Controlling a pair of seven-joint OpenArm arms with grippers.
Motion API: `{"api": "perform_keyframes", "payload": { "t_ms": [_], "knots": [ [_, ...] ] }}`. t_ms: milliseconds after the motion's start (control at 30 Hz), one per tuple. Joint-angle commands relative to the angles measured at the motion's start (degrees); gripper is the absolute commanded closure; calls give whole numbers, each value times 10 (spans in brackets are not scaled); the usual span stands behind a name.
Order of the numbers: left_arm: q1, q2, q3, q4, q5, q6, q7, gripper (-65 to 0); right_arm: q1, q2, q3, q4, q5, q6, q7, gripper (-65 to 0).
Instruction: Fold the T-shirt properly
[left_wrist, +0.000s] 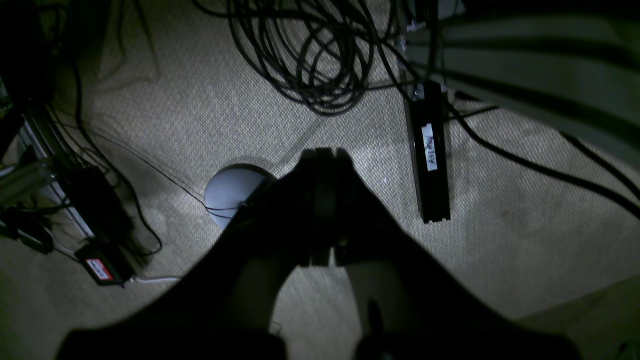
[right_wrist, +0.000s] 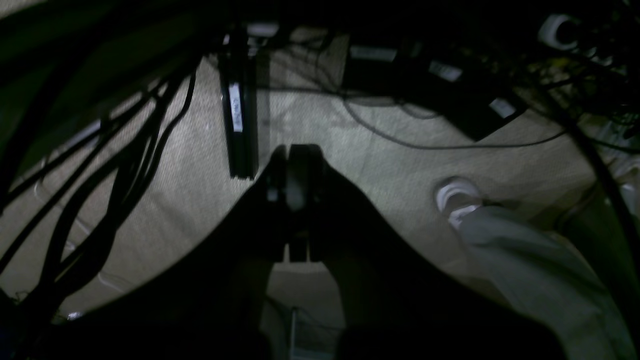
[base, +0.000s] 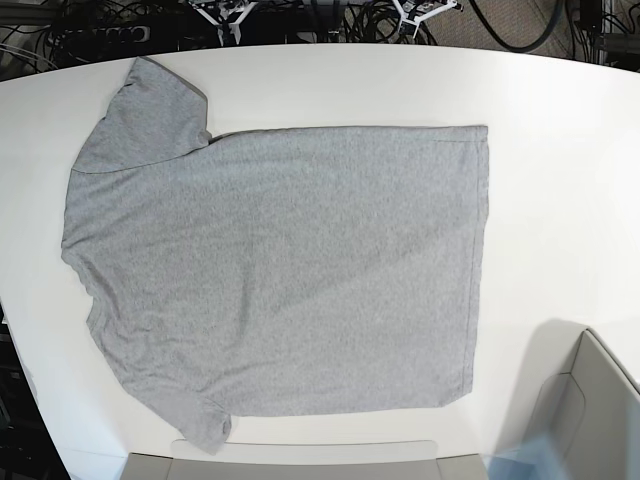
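One pale, moulded container (base: 610, 400), probably plastic, stands in the near right corner of the base view, its smooth walls hard and angular. Just beyond it, the T-shirt (base: 330, 270) lies spread out on the white, smooth-looking worktop (base: 560, 250), plain side up, hem towards the right and neck end towards the left. It is heather-grey knit, finely flecked, with shallow creases. The near sleeve (base: 205, 425) narrows to a limp point; the far sleeve (base: 150, 115) spreads as a broader flap, its seam curving across the shoulder.

Expect light, soft cloth that sags between grips and won't break. It may slide on the worktop if dragged, and a shallow pinch could slip or gather just a little fabric. The stitched hem corners look like the best holds for a fold along the length; for the sleeves, grip near the cuffs.

No fold has been made. The left end effector (left_wrist: 327, 152) is closed narrow and empty, and so is the right end effector (right_wrist: 298, 147). Both wrist views look past them to coarse, speckled grey flooring (left_wrist: 375, 150), where a glossy black cable (left_wrist: 320, 107) lies in loose loops.
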Motion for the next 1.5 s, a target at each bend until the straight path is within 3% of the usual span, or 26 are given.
{"api": "perform_keyframes", "payload": {
  "t_ms": [0, 267, 467, 600, 833, 1200, 1367, 1467],
  "knots": [
    [-10, -4, -1, 1, 1, 4, -6, -2, -5, 1, -1, 0, -1, 3, -1, -1],
    [-16, -3, -8, 3, 0, 5, -7, -2, -5, 1, -3, 0, -2, 3, -1, -1],
    [19, -5, -108, 72, 3, 4, -3, -2, -5, 12, -39, 2, -20, 3, -35, -1],
    [18, -13, -112, 80, 1, 3, 14, -1, -4, 12, -69, 4, -22, 3, -44, -1],
    [18, -14, -111, 86, 1, 3, -36, -2, -4, 12, -74, 4, -22, 3, -35, -2],
    [22, -12, -116, 87, 0, 3, -49, -2, -13, 13, -75, 5, -23, 4, -1, -1],
    [42, -15, -116, 94, -1, 4, -52, -1, -70, 30, -75, 95, -23, 4, 4, -1],
    [90, -15, -116, 164, -1, 5, -55, -1, -124, 47, -75, 187, -24, 4, 1, -1]
  ]
}}
